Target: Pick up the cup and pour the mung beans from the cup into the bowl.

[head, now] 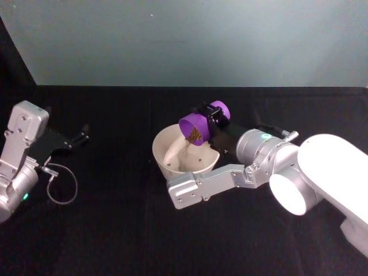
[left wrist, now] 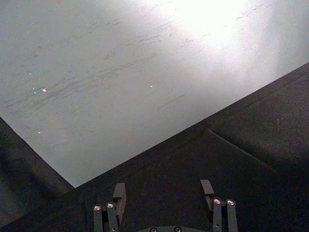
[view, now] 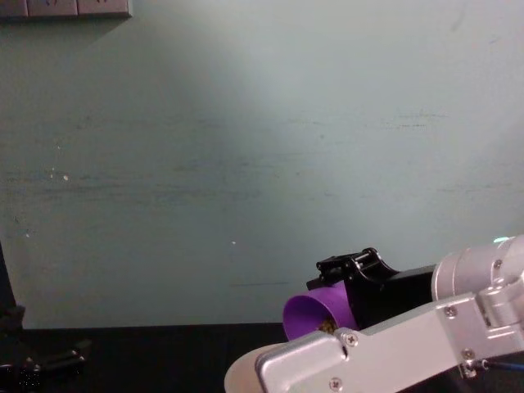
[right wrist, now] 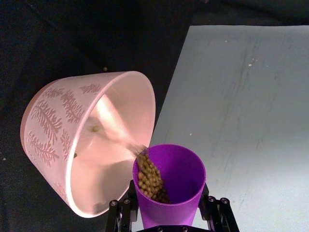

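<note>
i have the right gripper (head: 214,119) clamped around the purple cup (right wrist: 181,176), which is tipped mouth-down to the left over the far right rim of the bowl (head: 160,152) at the table's middle. that way the mung beans (right wrist: 149,179) slide along the low lip and land inside, not on the black cloth (head: 115,230). the left gripper (left wrist: 164,193) sits parked at far left, jaws apart, holding nothing.

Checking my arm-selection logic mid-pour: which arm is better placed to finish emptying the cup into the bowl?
Right. The right end effector grips the tilted cup over the bowl, mung beans at its lip. The left end effector sits open, far left of both.
</note>
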Available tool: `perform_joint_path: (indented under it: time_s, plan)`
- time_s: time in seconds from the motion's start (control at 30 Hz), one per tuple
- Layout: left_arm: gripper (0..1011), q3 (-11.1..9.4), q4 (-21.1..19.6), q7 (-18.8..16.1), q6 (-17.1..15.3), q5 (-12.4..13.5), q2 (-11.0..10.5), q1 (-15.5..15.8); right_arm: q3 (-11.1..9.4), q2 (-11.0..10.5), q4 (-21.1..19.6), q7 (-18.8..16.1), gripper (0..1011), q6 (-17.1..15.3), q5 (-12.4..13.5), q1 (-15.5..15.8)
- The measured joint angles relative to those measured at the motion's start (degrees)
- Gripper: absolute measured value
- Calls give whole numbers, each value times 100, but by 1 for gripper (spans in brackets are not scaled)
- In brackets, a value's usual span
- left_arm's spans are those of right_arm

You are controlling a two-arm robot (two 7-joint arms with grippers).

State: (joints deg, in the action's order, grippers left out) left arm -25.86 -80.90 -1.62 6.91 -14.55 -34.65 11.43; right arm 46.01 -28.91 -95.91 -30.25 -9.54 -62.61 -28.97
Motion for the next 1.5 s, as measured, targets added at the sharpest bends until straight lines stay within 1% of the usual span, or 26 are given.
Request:
perform_joint_path:
  time_s: [0.53, 1.5]
  plan:
    - [1000, 0, 0, -1, 0, 0, 0, 0, 10, 71, 58, -8, 713, 21, -206, 34]
    - [1000, 0, 0, 0, 0, 0, 0, 0, 13, 105, 81, -4, 713, 6, -339, 60]
